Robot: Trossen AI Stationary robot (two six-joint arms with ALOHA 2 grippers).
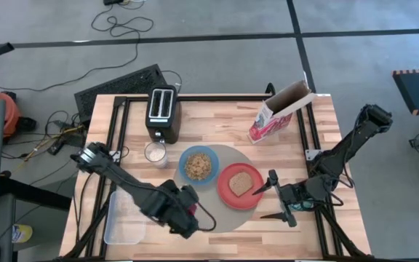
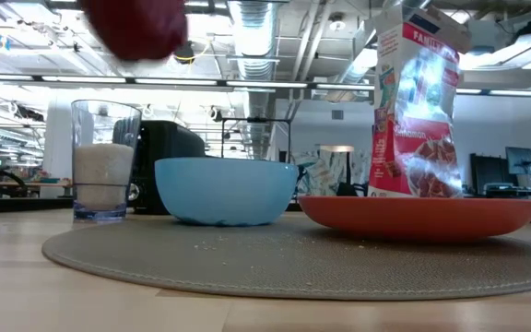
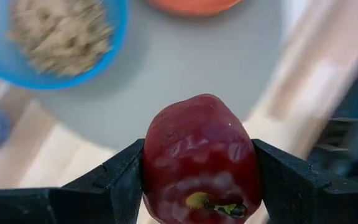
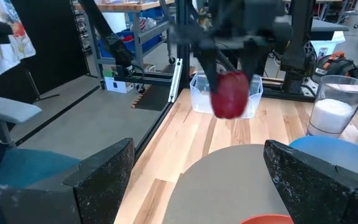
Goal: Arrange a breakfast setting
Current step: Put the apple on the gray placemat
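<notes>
High view findings: the left gripper (image 1: 188,211) is being held over the near-left edge of the round mat (image 1: 209,211), and the apple (image 3: 201,158) is being gripped between its two fingers (image 3: 114,180), which are pressing against opposite sides of the fruit. In the low view the apple (image 2: 136,28) is being carried above the table, clear of the mat (image 2: 302,258), and in the right wrist view it (image 4: 230,93) is seen hanging above the wooden table (image 4: 185,143) in front of a clear tub (image 4: 197,93).

The right gripper (image 1: 276,195) is being held at the right side of the mat, just beside the plate (image 1: 228,196), with its fingers (image 4: 98,171) spread wide and nothing between them.

On the mat, the blue bowl (image 1: 198,164) is sitting to the left, filled with cereal, and the red-orange plate is sitting to its right, the two nearly touching. A slice of toast (image 1: 240,183) is lying on the plate. The glass (image 1: 156,153), holding something white, is standing just off the mat's left side, between the bowl and the toaster (image 1: 163,113). An opened cereal box (image 1: 278,113) is standing at the far right of the table. The spoon cannot be made out.
</notes>
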